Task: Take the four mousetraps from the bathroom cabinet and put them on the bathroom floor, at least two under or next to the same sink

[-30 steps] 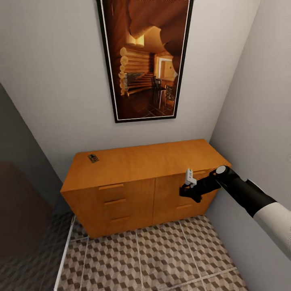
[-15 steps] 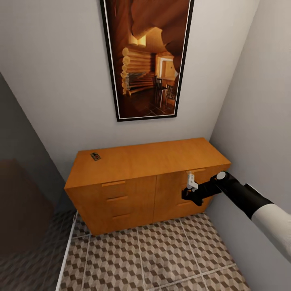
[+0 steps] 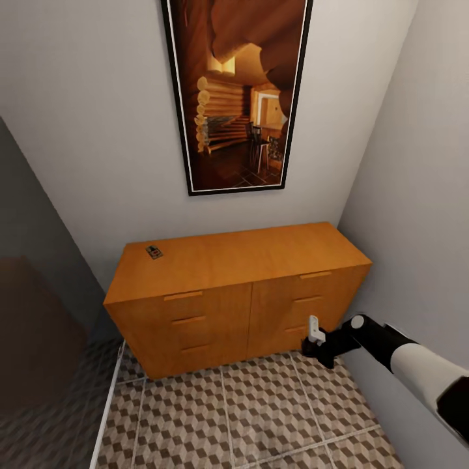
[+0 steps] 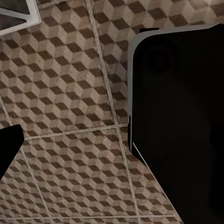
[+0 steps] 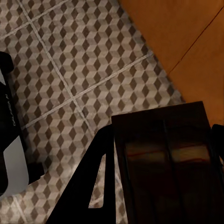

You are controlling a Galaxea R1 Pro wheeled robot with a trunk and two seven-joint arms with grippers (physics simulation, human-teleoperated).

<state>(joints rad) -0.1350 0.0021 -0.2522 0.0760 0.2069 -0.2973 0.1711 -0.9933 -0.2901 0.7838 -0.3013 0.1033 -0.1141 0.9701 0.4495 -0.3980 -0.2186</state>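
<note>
- Mousetrap, a small flat tan-brown board with dark metal parts (image 3: 154, 251), lies on top of the long low orange-brown wooden cabinet (image 3: 215, 260), near its far left corner, at about 10 o'clock from the cabinet top's middle in the head view.
- A second mousetrap (image 5: 170, 158) shows in the right wrist view as a dark flat rectangular board with thin wires across it, sitting between the right gripper (image 5: 158, 172)'s fingers, which are clamped on it.
- In the head view the right gripper (image 3: 317, 342) hangs low before the cabinet's right-hand drawer fronts, at about 4 o'clock from the cabinet's middle, well above the bathroom floor of brown, beige and white cube-pattern tiles (image 3: 247, 417); a small white piece stands up at its tip.
- The right arm, black at the wrist and white further back (image 3: 417, 371), reaches in from 4 o'clock of the picture.
- The cabinet's drawer fronts carry slim wooden bar handles (image 3: 182, 296) and are all shut.
- A tall dark-framed picture of a log-cabin interior (image 3: 238, 91) hangs on the pale wall above the cabinet, at 12 o'clock from it.
- The left wrist view looks down on the patterned floor beside a large black body with a pale edge (image 4: 177, 121); whether the left gripper's fingers are apart or together I cannot tell.
</note>
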